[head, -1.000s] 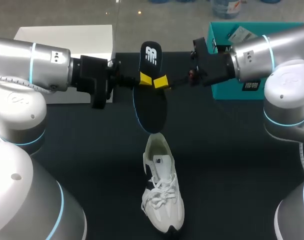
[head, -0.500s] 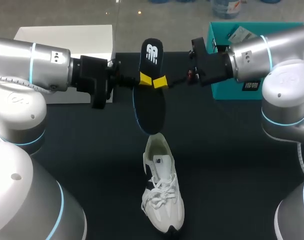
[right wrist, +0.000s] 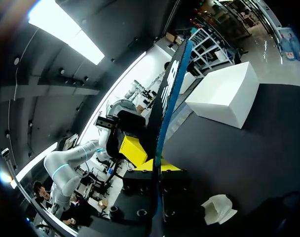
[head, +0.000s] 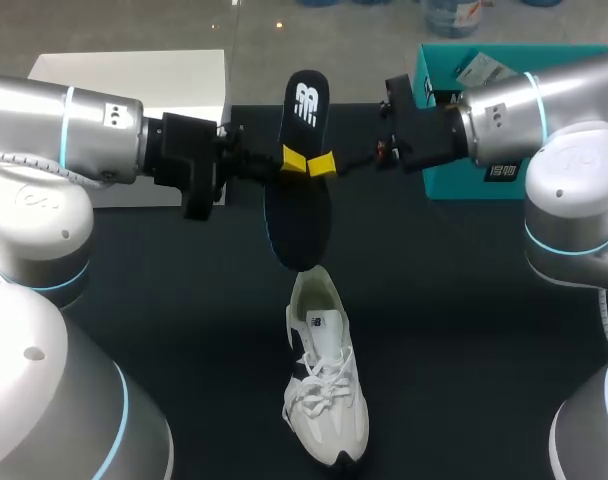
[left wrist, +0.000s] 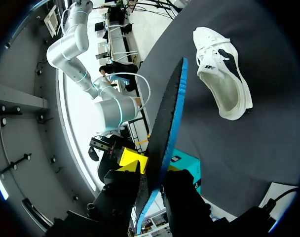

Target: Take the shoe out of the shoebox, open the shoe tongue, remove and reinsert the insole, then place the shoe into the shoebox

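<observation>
Our left end effector [head: 292, 160] and right end effector [head: 322, 163] meet above the table [head: 434, 300] in the head view. The right one pinches the black insole [head: 299, 215] near its middle; the left one is opening to let go. The insole hangs in the air, its toe just above the heel opening of the white shoe [head: 326, 400], which lies at 6 o'clock of it. We judge the single hold to be the risk: if the right side lets go or pulls unevenly, the thin insole could swing, bend or drop beside the shoe.

In the left wrist view, the left end effector [left wrist: 157, 192] opens around the insole [left wrist: 169, 113] edge-on, with the shoe [left wrist: 224, 74] ahead on the table. A crooked approach could fold the toe against the collar.

In the right wrist view, the right end effector [right wrist: 159, 170] grips the insole [right wrist: 172, 84].

We count one insole, one shoe and two end effectors. There are two boxes: a white box [head: 134, 80] at 10 o'clock and a teal shoebox [head: 449, 185] at 2 o'clock.
</observation>
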`<control>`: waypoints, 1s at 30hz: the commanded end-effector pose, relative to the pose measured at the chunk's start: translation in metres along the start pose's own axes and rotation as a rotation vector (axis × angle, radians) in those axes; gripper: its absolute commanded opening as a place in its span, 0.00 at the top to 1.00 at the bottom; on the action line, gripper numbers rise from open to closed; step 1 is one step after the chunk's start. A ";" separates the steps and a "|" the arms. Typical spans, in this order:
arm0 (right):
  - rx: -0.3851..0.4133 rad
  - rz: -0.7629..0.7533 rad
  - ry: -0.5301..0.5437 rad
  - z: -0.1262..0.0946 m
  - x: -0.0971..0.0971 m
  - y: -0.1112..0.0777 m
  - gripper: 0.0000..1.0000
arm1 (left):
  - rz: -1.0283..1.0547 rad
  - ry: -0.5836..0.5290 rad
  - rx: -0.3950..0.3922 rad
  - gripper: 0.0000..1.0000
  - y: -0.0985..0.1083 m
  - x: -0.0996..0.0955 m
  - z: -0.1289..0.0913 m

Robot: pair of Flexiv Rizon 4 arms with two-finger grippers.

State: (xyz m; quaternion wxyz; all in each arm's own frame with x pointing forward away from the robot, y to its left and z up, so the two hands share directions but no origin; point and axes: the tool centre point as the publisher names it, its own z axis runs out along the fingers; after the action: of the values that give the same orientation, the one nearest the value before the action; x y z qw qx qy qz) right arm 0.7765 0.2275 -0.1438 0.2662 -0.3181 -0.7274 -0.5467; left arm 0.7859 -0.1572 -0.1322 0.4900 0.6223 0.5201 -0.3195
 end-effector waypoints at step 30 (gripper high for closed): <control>0.018 0.041 -0.091 -0.034 -0.011 -0.011 1.00 | -0.314 0.163 0.285 0.00 -0.035 0.016 -0.062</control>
State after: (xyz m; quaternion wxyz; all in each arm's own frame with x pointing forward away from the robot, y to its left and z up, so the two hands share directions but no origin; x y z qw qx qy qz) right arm 0.7765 0.1913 -0.1492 0.2463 -0.3556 -0.7367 -0.5198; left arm 0.7425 -0.0923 -0.1383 0.3129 0.6121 0.6042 -0.4030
